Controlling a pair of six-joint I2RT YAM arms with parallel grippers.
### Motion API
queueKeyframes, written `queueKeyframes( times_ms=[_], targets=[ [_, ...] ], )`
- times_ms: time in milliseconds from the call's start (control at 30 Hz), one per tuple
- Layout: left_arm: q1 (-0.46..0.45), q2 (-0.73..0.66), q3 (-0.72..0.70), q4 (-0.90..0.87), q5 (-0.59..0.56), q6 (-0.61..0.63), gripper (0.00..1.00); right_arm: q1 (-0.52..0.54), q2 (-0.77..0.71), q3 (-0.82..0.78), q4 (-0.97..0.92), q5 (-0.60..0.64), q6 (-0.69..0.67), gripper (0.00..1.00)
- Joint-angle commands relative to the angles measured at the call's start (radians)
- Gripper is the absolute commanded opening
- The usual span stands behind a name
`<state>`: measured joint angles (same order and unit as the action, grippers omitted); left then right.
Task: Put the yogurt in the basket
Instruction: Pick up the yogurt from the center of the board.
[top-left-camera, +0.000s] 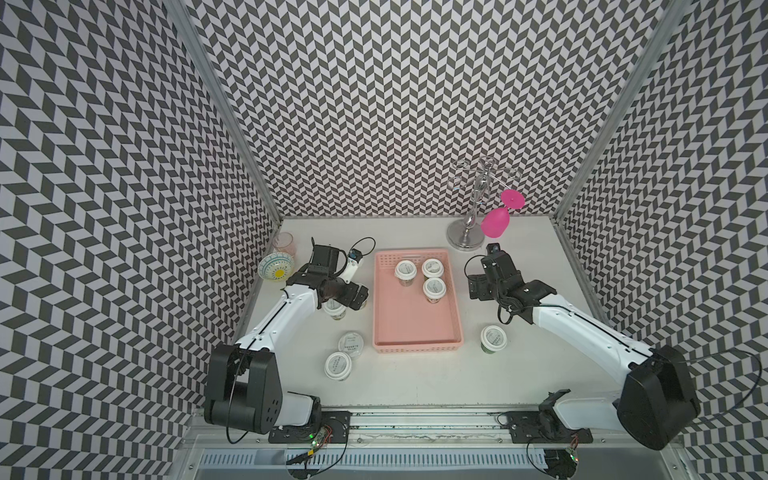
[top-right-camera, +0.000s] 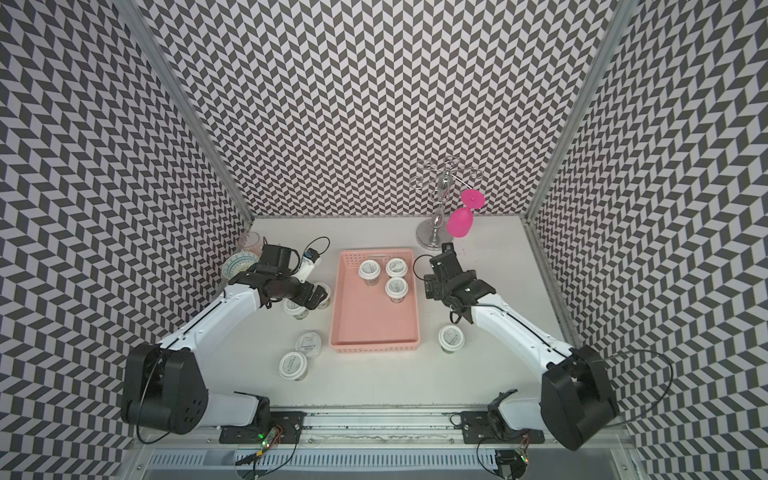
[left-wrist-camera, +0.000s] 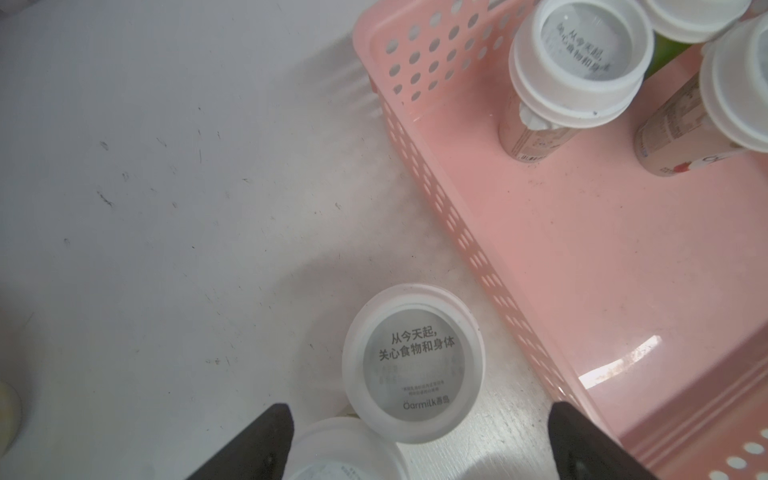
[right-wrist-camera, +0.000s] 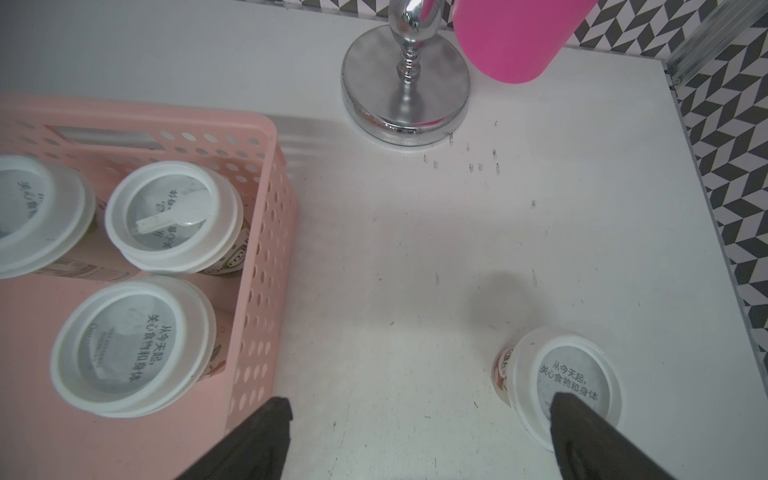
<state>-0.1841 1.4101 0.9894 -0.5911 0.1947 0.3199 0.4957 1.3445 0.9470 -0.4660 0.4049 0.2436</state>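
Note:
The pale-pink basket (top-left-camera: 417, 347) (top-right-camera: 374, 345) sits mid-table with three yogurt cups (top-left-camera: 434, 288) upright at its far end. My left gripper (top-left-camera: 357, 299) (left-wrist-camera: 419, 409) hangs open left of the basket, above two yogurt cups (left-wrist-camera: 413, 365) standing close together, with nothing held. Two more cups (top-left-camera: 351, 344) stand nearer the front left. My right gripper (top-left-camera: 478, 289) (right-wrist-camera: 419, 402) is open over bare table just right of the basket wall (right-wrist-camera: 257, 257). A cup (right-wrist-camera: 565, 374) stands on the table to its right. Another cup (top-left-camera: 493, 337) stands right of the basket's front corner.
A patterned bowl (top-left-camera: 275, 267) and a clear glass (top-left-camera: 284, 243) sit at the back left by the wall. A chrome stand (top-left-camera: 467, 237) with a hanging magenta goblet (top-left-camera: 496, 222) is at the back right. Patterned walls enclose three sides.

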Motion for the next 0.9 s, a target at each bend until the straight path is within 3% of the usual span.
queueKeyframes(
  times_ms=[0, 633, 867],
  targets=[
    [-0.021, 0.032, 0.016, 0.008, -0.041, -0.012, 1.0, -0.003, -0.027, -0.017, 0.065, 0.04, -0.012, 0.99],
    [-0.052, 0.161, 0.074, -0.013, -0.11, -0.068, 1.0, -0.003, -0.048, -0.045, 0.095, 0.043, -0.028, 1.0],
    [-0.057, 0.17, 0.076, -0.016, -0.11, -0.069, 0.94, -0.003, -0.049, -0.045, 0.095, 0.043, -0.029, 0.99]
  ],
)
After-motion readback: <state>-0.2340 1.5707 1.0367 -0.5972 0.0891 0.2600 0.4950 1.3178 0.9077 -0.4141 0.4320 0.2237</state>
